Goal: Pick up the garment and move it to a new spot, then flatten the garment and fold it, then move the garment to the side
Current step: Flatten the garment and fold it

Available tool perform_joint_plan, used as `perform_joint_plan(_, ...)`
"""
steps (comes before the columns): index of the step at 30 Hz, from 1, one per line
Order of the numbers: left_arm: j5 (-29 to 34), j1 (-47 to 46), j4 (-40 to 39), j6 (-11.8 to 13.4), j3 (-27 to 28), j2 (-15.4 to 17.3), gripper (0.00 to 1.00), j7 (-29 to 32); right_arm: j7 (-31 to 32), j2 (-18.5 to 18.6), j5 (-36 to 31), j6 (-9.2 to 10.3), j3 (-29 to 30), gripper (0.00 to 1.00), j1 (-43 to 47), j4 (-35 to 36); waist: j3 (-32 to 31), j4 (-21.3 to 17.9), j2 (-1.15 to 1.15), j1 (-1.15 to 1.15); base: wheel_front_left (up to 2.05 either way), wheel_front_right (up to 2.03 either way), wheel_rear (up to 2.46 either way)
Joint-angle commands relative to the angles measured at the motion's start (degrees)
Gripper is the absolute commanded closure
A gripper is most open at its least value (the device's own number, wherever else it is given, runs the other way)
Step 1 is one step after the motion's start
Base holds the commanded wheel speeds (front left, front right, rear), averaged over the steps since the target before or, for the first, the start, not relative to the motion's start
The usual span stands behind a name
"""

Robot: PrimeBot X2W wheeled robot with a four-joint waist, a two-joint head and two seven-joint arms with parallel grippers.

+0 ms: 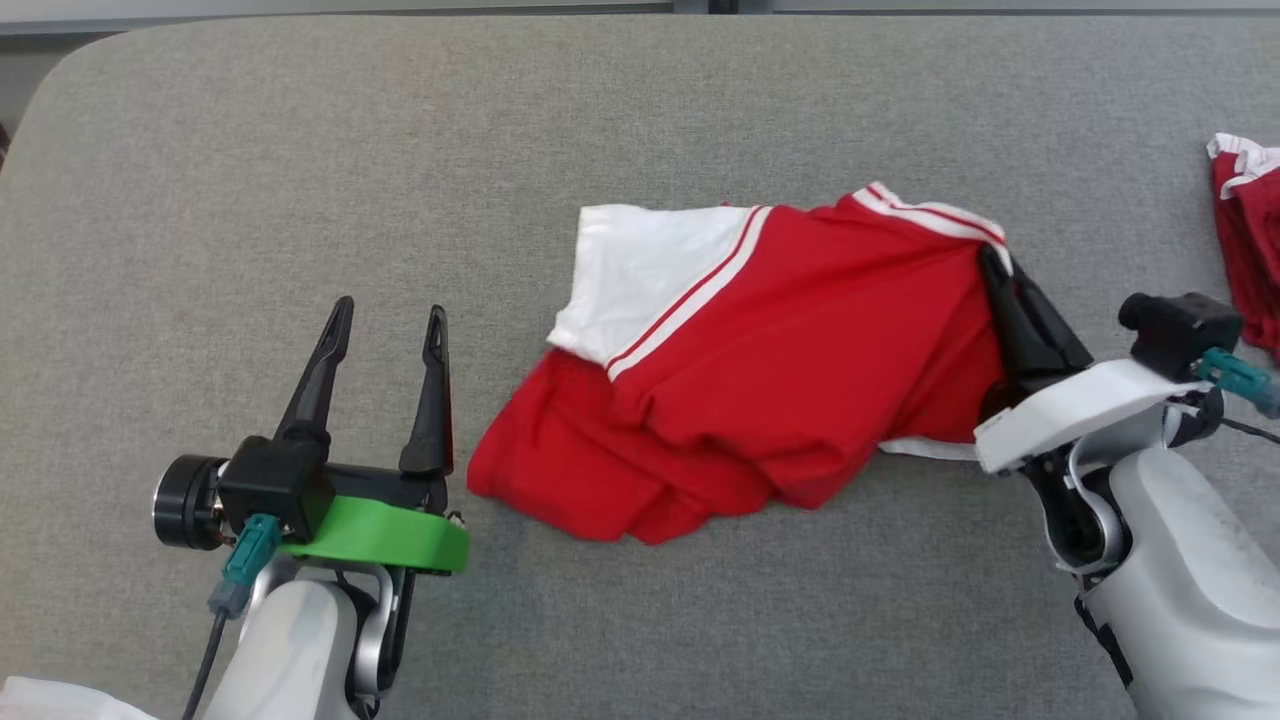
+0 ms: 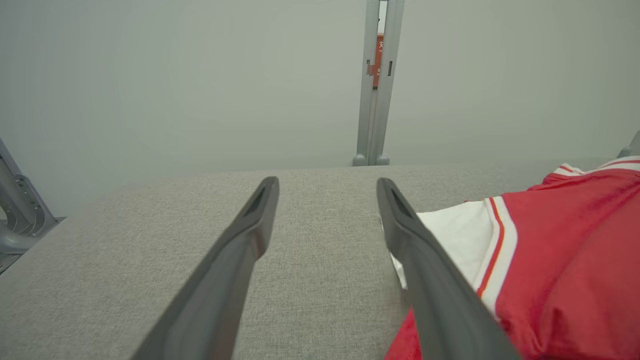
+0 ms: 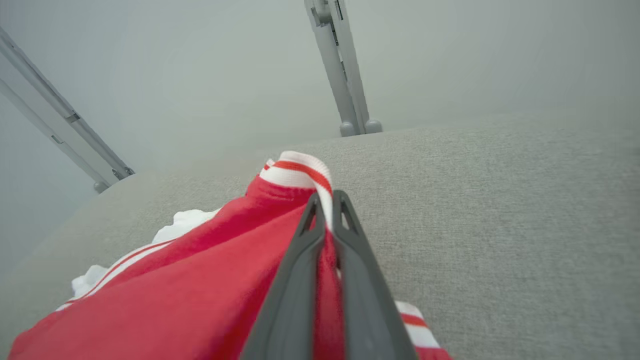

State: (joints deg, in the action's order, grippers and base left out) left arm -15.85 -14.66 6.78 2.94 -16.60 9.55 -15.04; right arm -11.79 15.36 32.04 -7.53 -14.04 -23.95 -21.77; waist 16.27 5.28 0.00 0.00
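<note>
**A:** Where does the red shirt (image 1: 760, 370) lie?

**B:** It's crumpled in the middle of the grey padded surface (image 1: 300, 150), between the two arms. A white panel (image 1: 650, 270) is turned up at its far left. A striped band (image 3: 300, 172) of white and red runs along its far right edge.

**A:** And the grippers?

**B:** The right gripper (image 1: 995, 262) is clenched on the shirt's right end. In the right wrist view both fingers are pressed together with red cloth between them, just below that band. The left gripper (image 1: 391, 312) stands spread wide and holds nothing, just beside the shirt's left edge.

**A:** How will it handle?

**B:** I'd say light, soft and limp. From a single pinch it should droop and trail, and the bunched folds may drag along the fabric top. The knit doesn't look slippery, and the band looks thicker, so it should give a firmer hold than the thin body cloth.

**A:** Where should the left take hold?

**B:** Probably at the white panel's near edge, well apart from the right pinch, so the cloth hangs spread rather than roped. A second red garment (image 1: 1245, 240) lies at the far right, and the shirt is best kept clear of it.
</note>
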Motion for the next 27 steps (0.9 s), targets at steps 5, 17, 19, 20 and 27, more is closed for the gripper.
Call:
perform_joint_plan(5, 1.1, 0.3, 0.3, -0.7, 0.4, -0.5, 0.00, -0.2, -2.5, -2.6, 1.2, 0.09, 10.3, 1.00, -1.6, -5.7, 0.0, -0.7, 0.00, 0.00, 0.00, 0.00, 0.00)
perform_joint_plan(17, 1.7, 1.4, 0.9, -1.1, 1.4, -0.9, 0.00, -0.2, -3.4, -5.9, -6.2, 0.09, 23.9, 0.00, 4.1, -8.3, -0.8, -1.9, 0.00, 0.00, 0.00, 0.00, 0.00)
perform_joint_plan(19, 1.9, 1.6, 1.0, -1.1, 1.6, -0.8, 0.00, -0.2, -3.4, -6.1, -8.0, 0.08, 23.3, 0.00, 4.9, -5.9, -1.2, -2.2, 0.00, 0.00, 0.00, 0.00, 0.00)
perform_joint_plan(20, 1.9, 1.9, 1.2, -1.1, 1.8, -0.7, 0.00, -0.2, -3.4, -6.2, -9.3, 0.08, 22.9, 0.00, 5.7, -4.2, -1.5, -2.4, 0.00, 0.00, 0.00, 0.00, 0.00)
perform_joint_plan(27, 2.0, 3.6, 1.9, -0.5, 2.9, -0.2, 0.00, -0.2, -3.4, -5.0, -15.6, 0.08, 18.3, 0.00, 12.9, 8.0, -4.5, -3.5, 0.00, 0.00, 0.00, 0.00, 0.00)
